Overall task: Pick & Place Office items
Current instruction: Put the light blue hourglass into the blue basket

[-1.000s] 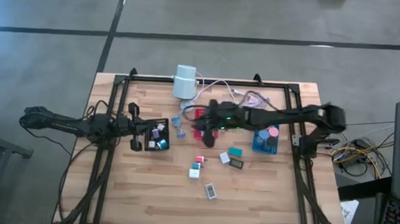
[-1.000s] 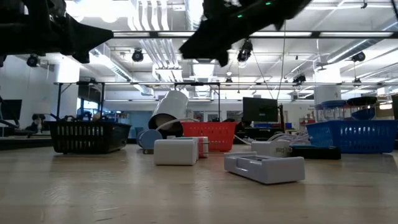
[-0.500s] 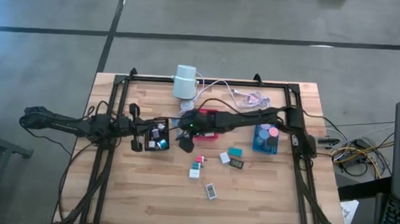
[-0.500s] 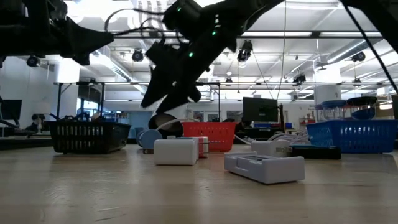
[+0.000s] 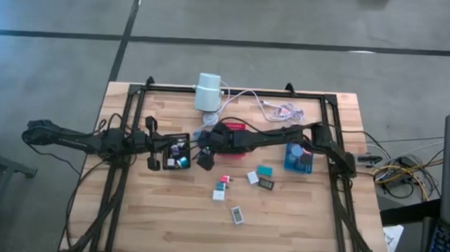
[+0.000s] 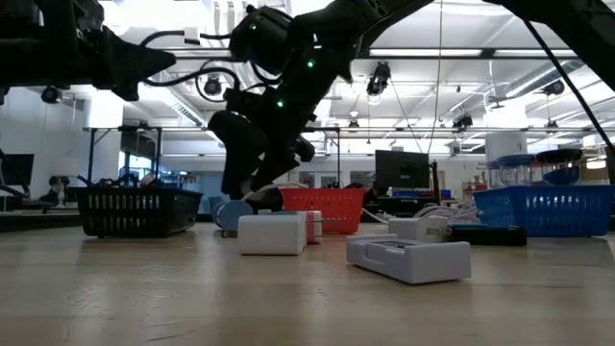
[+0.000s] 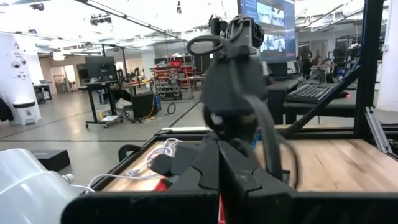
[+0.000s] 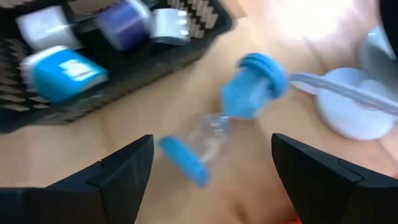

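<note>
Right pincer (image 8: 211,180), spread wide and empty, hovers over the blue-capped hourglass (image 8: 221,134) lying flat beside the black tray (image 8: 124,81), long axis slanting between both fingers.

Both arms over the table, right one reaching far across.
Right gripper (image 5: 205,157) low near table centre, fingers (image 8: 127,171) spread wide. Left gripper (image 5: 156,148) closed, arm stretched level from the left edge.

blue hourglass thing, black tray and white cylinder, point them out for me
blue hourglass-shaped piece (image 8: 219,127): right wrist view, on its clear middle.
black tray (image 5: 177,151): high view, on its rim by the pieces inside.
white cylinder (image 5: 207,93): high view, on the middle of its body.
</note>
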`<state>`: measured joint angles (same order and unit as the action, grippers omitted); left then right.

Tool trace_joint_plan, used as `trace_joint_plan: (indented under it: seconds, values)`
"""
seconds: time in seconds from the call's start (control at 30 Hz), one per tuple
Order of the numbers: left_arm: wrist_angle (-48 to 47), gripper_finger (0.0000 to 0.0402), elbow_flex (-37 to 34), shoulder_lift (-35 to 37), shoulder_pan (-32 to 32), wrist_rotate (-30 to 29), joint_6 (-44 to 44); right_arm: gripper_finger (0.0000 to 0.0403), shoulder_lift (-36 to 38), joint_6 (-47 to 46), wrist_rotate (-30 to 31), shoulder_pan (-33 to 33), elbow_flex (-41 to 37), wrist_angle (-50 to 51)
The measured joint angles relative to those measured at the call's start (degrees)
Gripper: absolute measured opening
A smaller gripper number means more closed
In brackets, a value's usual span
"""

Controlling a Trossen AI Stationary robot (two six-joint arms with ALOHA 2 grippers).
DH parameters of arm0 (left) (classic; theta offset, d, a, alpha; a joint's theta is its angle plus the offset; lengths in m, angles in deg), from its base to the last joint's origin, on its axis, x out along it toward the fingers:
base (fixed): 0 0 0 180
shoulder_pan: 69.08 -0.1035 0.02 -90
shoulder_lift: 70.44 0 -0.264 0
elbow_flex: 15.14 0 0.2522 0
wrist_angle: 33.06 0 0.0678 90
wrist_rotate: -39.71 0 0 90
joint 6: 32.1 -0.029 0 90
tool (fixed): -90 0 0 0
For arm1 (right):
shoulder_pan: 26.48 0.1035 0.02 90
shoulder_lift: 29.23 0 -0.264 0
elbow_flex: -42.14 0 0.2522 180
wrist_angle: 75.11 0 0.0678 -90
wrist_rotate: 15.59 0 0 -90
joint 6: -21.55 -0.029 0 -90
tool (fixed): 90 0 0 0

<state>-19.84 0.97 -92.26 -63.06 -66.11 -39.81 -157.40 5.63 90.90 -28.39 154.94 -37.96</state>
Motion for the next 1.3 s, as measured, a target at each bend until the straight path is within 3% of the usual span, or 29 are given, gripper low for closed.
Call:
trace_joint_plan:
  seconds: [0.33,0.47,0.9,1.3]
  values:
    - [0.0,0.0,0.0,0.0,0.0,0.0,0.2,0.032,-0.3,-3.8,-1.8,-0.1,0.1,-0.7]
    - [0.0,0.0,0.0,0.0,0.0,0.0,0.3,0.032,-1.5,-4.1,-5.8,-0.2,0.0,-3.0]
    - [0.0,0.0,0.0,0.0,0.0,-0.2,0.5,0.0315,-4.1,-4.8,-4.5,-0.8,0.3,-5.2]
    - [0.0,0.0,0.0,0.0,0.0,-0.2,0.5,0.0254,-4.2,-2.8,-4.3,-0.9,0.3,-3.6]
